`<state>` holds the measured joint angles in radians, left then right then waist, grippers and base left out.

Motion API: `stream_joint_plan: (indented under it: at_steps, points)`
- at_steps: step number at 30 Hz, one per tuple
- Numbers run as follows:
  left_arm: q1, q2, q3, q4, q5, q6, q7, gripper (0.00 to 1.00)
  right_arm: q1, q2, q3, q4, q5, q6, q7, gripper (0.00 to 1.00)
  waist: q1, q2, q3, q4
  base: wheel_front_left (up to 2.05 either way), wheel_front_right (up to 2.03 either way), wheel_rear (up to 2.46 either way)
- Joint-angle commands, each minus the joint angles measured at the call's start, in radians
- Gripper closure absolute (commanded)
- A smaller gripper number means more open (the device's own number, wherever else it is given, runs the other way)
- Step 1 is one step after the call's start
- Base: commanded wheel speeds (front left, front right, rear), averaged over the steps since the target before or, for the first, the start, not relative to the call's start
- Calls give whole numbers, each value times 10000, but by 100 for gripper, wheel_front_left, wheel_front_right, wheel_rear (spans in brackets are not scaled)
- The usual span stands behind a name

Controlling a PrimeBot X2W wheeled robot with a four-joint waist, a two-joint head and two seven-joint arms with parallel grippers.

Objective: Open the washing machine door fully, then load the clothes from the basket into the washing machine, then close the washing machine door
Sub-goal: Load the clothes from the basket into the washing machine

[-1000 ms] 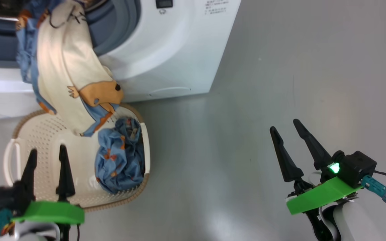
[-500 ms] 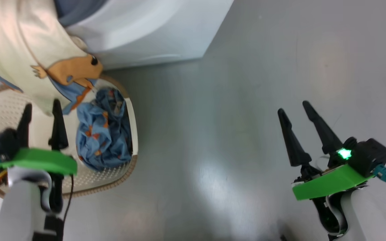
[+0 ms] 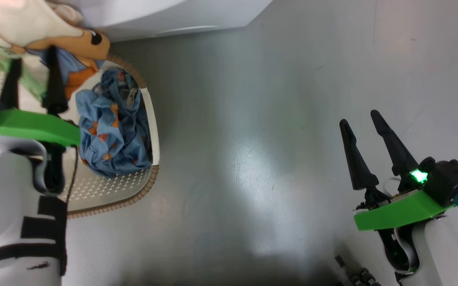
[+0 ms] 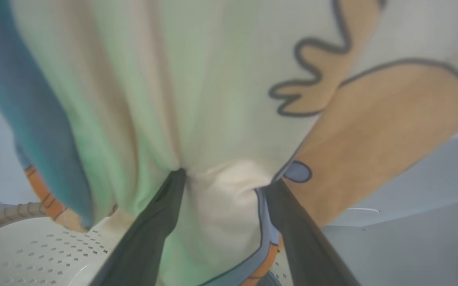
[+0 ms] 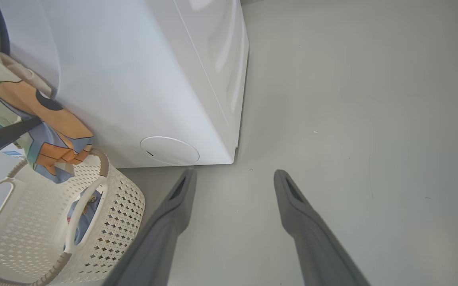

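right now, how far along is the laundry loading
Neither garment loaded yet: the cream cartoon-print garment hangs down the white washing machine front. In hand: the open left claw straddles its fold. Left: the crumpled blue printed bundle in the perforated cream plastic basket, then shutting the machine.

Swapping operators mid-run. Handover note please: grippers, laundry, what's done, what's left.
Left gripper: open, fingertips either side of a fold of the cream cartoon-print garment, not clamped.
Right gripper: open, empty, over the floor.
Cream garment hangs down the washing machine front, lower end over the basket. Blue garment lies bundled in the basket.
Done: neither garment loaded; door out of view.
Left: load both, close door.
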<state>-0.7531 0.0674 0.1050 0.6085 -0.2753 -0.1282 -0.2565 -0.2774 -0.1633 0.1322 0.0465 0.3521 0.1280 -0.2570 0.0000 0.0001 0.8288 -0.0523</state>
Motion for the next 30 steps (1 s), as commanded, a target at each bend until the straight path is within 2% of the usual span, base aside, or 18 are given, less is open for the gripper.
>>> stream_joint_plan:
  at_steps: [1,2,3,10,22,25,30]
  points:
    - [66,463,348,-125,-96,-22,-53,0,141,-25,205,-200,-103,27,-48,0,0,-1,124,58,0,0,0]
    - [28,506,344,-121,-60,-22,-53,1,127,-10,227,-180,-116,27,-48,0,0,-1,113,53,0,0,0]
    - [-29,583,400,-153,-99,-23,-53,100,89,15,272,-133,-120,27,-48,0,0,-1,69,43,0,0,0]
    - [444,643,180,-600,-85,-23,-53,100,34,30,304,32,-85,27,-48,0,0,-1,-428,62,0,0,0]
    - [2196,307,536,-3430,918,-24,-53,100,188,146,509,480,209,27,-48,0,0,-1,-1957,146,0,0,0]
    - [2208,403,526,-3701,1025,-24,-53,100,252,195,574,559,274,27,-48,0,0,-1,-2184,127,0,0,0]
    - [1458,954,307,-3442,1062,-24,-53,100,252,258,675,637,345,27,-48,0,0,-1,-2239,39,0,0,0]
